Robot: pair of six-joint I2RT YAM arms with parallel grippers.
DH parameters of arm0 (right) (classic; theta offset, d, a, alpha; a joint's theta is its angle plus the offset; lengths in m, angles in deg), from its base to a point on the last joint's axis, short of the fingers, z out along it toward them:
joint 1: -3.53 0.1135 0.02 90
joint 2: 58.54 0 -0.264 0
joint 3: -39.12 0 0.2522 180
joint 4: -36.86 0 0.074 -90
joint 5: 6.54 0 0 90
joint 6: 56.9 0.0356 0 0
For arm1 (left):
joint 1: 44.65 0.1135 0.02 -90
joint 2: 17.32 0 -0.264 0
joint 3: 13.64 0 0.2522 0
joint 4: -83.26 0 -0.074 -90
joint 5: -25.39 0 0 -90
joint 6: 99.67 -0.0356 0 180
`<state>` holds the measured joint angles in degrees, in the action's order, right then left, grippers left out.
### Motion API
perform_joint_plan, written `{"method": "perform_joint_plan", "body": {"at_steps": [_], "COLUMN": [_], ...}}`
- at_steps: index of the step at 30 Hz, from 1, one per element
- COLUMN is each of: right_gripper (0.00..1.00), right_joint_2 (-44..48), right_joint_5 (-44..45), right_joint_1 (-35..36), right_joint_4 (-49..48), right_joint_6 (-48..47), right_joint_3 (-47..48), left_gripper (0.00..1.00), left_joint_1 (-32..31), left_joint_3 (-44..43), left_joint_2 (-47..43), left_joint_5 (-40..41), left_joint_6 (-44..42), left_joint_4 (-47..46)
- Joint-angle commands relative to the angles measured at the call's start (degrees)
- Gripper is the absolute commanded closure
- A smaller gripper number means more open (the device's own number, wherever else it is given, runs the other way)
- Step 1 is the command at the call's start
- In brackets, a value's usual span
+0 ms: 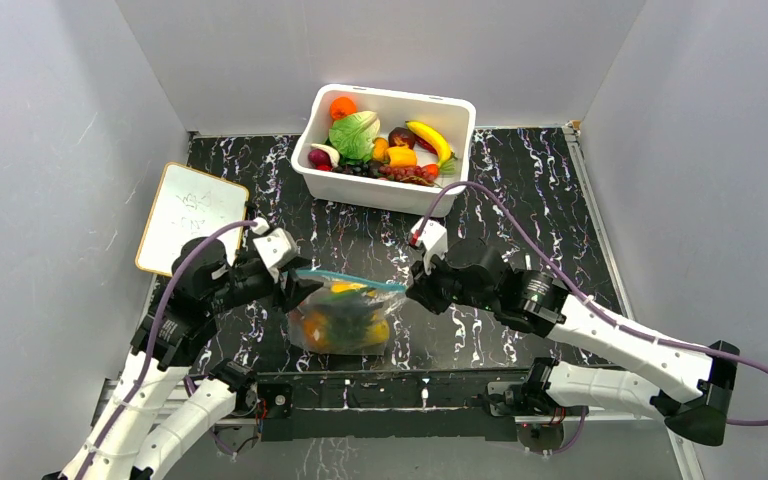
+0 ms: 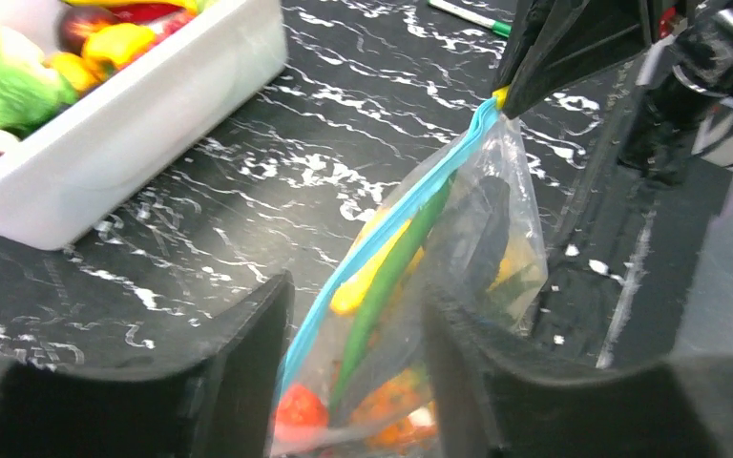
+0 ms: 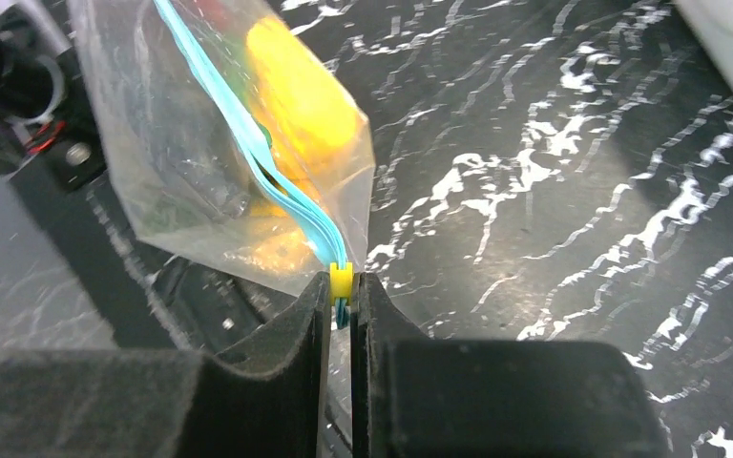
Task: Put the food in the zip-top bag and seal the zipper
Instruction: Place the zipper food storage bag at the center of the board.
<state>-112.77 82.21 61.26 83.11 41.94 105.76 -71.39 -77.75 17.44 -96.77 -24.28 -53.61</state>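
Zipper [image 3: 253, 148], end pinched in right end effector [image 3: 342, 291]

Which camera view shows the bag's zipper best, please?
The left wrist view: the zipper runs almost full length there. The right wrist view shows its end pinched in the right claw; the top view shows a thin line.

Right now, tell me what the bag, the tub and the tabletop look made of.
The zip-top bag: thin clear plastic film, glossy; it crinkles and the food shows through. The tub: rigid white plastic, probably, smooth with rounded rim. The table: black, white-veined marble look, glossy; real stone or printed laminate, cannot tell.
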Motion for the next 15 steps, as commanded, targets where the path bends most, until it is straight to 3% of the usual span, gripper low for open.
{"method": "perform_joint_plan", "body": {"at_steps": [1, 4, 5, 15], "right_gripper": [1.00, 1.00, 1.00, 1.00], "right_joint_2": [-0.2, -0.6, -0.9, -2.8], "right_joint_5": [14.7, 15.4, 15.8, 20.3], "right_joint_1": [-0.2, -0.2, -0.1, -0.2], "right_joint_4": [-5.0, -6.1, -6.4, -6.1], "right_joint_6": [1.5, 1.0, 1.1, 5.1], "right_joint_3": [1.8, 1.4, 1.3, -0.5], "left_gripper": [0.40, 0.16, 0.03, 0.02], "left_joint_1": [0.2, 0.2, 0.2, 0.2], "left_joint_3": [-1.0, -2.5, -2.7, 1.1], "left_joint_2": [-0.8, -0.1, 0.2, -1.3], "left_joint_5": [4.9, 5.5, 6.1, 15.2], "left_joint_6": [6.2, 7.5, 8.0, 16.7], "left_joint_4": [-6.9, -6.1, -6.0, -7.2]}}
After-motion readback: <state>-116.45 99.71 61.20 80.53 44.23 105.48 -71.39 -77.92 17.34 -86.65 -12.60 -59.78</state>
